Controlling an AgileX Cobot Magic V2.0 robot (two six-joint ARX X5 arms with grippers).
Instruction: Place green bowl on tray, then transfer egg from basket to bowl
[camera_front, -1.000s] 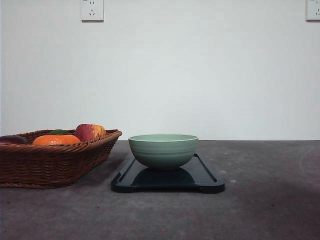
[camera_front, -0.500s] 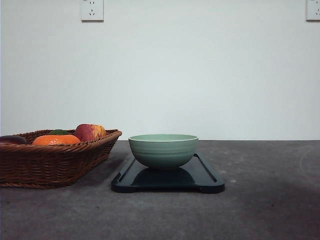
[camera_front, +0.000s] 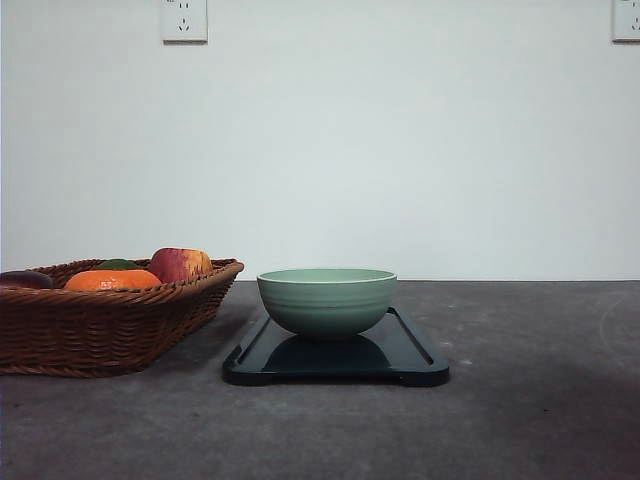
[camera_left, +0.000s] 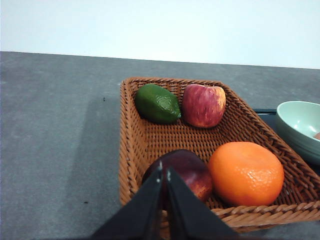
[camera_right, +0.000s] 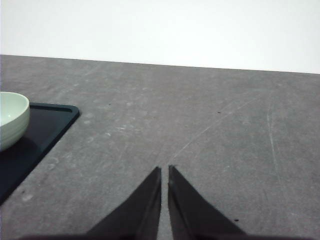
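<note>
The pale green bowl (camera_front: 326, 300) stands upright on the dark tray (camera_front: 412, 356) at the table's middle. The wicker basket (camera_front: 100, 330) sits to the tray's left. In the left wrist view, a small reddish-brown sliver that looks like the egg (camera_left: 317, 135) lies inside the bowl (camera_left: 299, 125) at the picture's edge. My left gripper (camera_left: 164, 172) is shut and holds nothing. Its tips are short of the near side of the basket (camera_left: 129, 150). My right gripper (camera_right: 164, 172) is shut and holds nothing, above bare table to the right of the tray (camera_right: 47, 125) and bowl (camera_right: 11, 119).
The basket holds a dark maroon fruit (camera_left: 182, 172), an orange (camera_left: 246, 173), a red-yellow apple (camera_left: 203, 105) and a green fruit (camera_left: 157, 103). Grey tabletop (camera_front: 540, 400) stretches to the right of the tray. A white wall stands behind.
</note>
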